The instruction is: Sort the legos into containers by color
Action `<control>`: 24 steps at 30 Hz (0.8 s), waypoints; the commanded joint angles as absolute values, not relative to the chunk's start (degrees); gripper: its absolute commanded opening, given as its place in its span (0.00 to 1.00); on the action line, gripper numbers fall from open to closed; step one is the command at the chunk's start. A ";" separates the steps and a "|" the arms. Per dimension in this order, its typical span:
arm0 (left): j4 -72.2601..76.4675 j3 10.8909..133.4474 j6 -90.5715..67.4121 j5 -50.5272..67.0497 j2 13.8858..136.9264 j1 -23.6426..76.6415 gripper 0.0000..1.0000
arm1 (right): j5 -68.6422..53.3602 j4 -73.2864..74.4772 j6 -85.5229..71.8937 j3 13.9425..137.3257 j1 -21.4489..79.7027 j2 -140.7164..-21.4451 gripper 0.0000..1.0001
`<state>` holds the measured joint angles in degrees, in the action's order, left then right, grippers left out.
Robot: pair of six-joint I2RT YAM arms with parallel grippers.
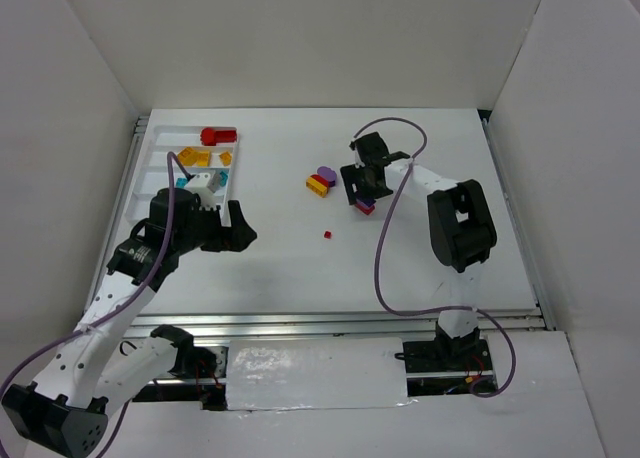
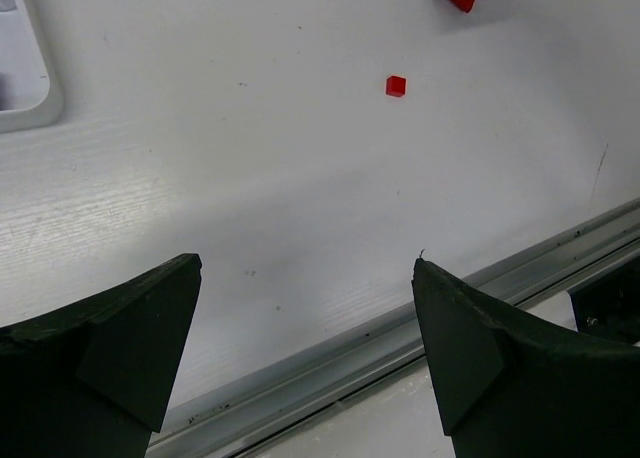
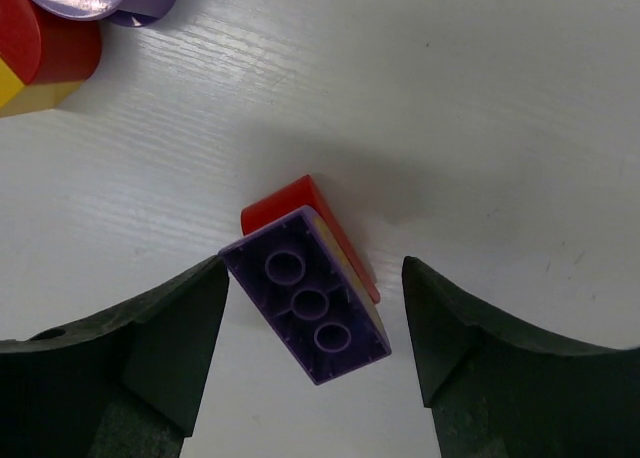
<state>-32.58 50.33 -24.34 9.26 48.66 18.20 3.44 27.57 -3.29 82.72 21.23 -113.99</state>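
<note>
A purple lego (image 3: 310,303) lies studs-down, stacked on a red piece (image 3: 290,198), between the fingers of my right gripper (image 3: 315,278). The left finger (image 3: 190,318) touches the lego's corner, while the right finger stands apart from it. From above, this gripper (image 1: 362,193) hangs over that stack (image 1: 366,207). A cluster of yellow, red and purple legos (image 1: 320,181) lies just left of it. A tiny red lego (image 1: 327,235) (image 2: 396,86) sits alone. The white tray of containers (image 1: 190,129) holds red (image 1: 218,135), orange (image 1: 195,157) and teal (image 1: 181,182) legos. My left gripper (image 1: 238,230) (image 2: 306,266) is open and holds nothing.
White walls enclose the table on three sides. A metal rail (image 2: 420,328) runs along the near edge, just below my left gripper. The tray's corner (image 2: 20,78) shows at the upper left of the left wrist view.
</note>
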 commanded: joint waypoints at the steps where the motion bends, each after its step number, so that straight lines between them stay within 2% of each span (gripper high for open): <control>1: -30.85 51.33 -22.59 11.52 48.16 18.46 0.99 | 2.72 28.74 -0.62 86.65 21.01 -115.22 0.76; 2: -30.94 51.33 -22.76 10.82 48.16 18.46 1.00 | 3.33 29.00 -1.22 87.10 21.01 -115.57 0.59; 3: -31.11 51.33 -22.76 10.46 48.16 18.46 1.00 | 3.51 29.18 -1.58 87.45 21.01 -115.92 0.51; 5: -31.20 51.50 -22.76 10.02 48.16 18.46 1.00 | 3.08 30.06 -2.46 87.80 21.01 -116.10 0.23; 6: -31.29 51.50 -22.76 9.85 48.16 18.46 0.99 | 3.86 30.67 -3.07 87.72 21.18 -115.93 0.00; 10: -31.12 51.42 -23.20 9.49 48.78 18.46 1.00 | 10.54 31.99 -10.69 87.28 21.71 -111.81 0.00; 12: -30.50 51.42 -23.73 10.63 49.04 18.46 1.00 | 6.88 30.60 -14.40 84.83 21.36 -105.32 0.00; 14: -27.97 50.89 -25.13 15.26 49.39 18.46 0.99 | -2.49 25.87 -18.36 76.61 21.01 -95.43 0.00; 15: -26.47 50.45 -25.83 17.82 49.39 18.46 1.00 | -14.12 18.97 -19.85 73.33 20.66 -91.88 0.00; 16: -24.54 49.14 -27.49 20.36 49.39 18.46 0.99 | -19.54 15.42 -23.26 67.12 20.65 -86.02 0.00; 17: -19.30 48.09 -28.81 25.52 49.22 18.46 0.99 | -28.91 9.64 -25.03 64.62 20.65 -83.96 0.00; 19: -12.08 43.35 -33.56 31.09 48.78 18.63 1.00 | -38.45 4.59 -30.30 59.45 20.65 -79.83 0.00; 22: 4.52 37.89 -40.50 41.55 49.22 19.07 0.99 | -54.72 -11.02 -41.71 50.15 20.66 -75.60 0.00; 23: 8.66 36.92 -42.26 44.10 49.57 19.33 0.99 | -57.19 -24.04 -45.66 47.14 20.92 -74.54 0.00; 24: 15.84 35.61 -44.71 47.60 49.92 20.47 1.00 | -60.44 -30.43 -52.92 44.59 21.53 -73.40 0.00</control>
